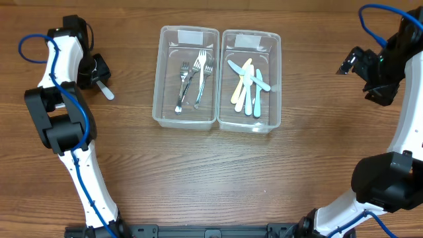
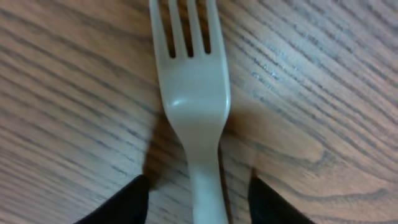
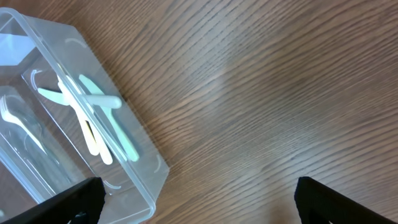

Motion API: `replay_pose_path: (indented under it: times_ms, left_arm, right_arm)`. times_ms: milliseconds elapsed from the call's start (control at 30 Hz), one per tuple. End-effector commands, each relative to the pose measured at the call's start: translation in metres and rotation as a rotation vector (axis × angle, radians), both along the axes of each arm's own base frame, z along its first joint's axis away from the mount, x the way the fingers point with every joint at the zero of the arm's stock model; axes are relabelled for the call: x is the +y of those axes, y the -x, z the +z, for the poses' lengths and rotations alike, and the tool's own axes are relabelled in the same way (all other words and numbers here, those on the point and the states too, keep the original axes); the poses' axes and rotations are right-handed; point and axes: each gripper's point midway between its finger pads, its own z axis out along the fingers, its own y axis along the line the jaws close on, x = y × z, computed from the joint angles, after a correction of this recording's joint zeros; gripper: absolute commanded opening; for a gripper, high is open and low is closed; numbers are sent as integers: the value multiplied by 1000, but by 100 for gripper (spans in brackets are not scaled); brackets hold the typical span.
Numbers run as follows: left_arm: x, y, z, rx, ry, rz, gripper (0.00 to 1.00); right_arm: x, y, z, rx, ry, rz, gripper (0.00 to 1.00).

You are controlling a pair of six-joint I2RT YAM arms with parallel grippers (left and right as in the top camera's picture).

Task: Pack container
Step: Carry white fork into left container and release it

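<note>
A white plastic fork [image 2: 194,93] lies flat on the wooden table, tines pointing away from the left wrist camera. My left gripper [image 2: 199,200] straddles its handle, with a gap showing between the handle and each black fingertip [image 2: 134,199]. Overhead, this gripper [image 1: 98,73] is at the far left, and the fork's end [image 1: 107,92] sticks out below it. Two clear containers stand mid-table: the left one [image 1: 160,79] holds metal forks [image 1: 193,79], the right one [image 1: 275,79] holds pastel plastic knives [image 1: 250,89]. My right gripper [image 3: 202,205] hangs wide open and empty at the far right [image 1: 365,74].
In the right wrist view, a corner of the clear knife container [image 3: 152,171] sits close to the left finger, with bare wood grain to its right. The two containers touch side by side.
</note>
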Motion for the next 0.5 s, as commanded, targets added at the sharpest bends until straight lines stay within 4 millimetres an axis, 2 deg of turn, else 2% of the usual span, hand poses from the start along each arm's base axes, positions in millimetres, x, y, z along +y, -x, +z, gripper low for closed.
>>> replay_pose_path:
  times_ms: [0,33,100,333,400,467]
  left_arm:
    - [1,9,-19,46,10,15,25]
    - [1,9,-19,46,11,15,15]
    - [0,10,-19,50,16,15,4]
    - [-13,16,-13,65,85,-87,4]
    - [-14,16,1,58,84,-95,4]
    - [-20,11,26,26,97,-133,4]
  right_arm:
    - [3,-1,4,-15,-2,1,100]
    - [3,-1,4,-15,-1,1,100]
    - [3,-1,4,-15,-1,1,100]
    - [2,-4,5,-27,2,1,100]
    - [2,-5,5,-31,4,1,100]
    - [1,-6,5,-35,5,1,100]
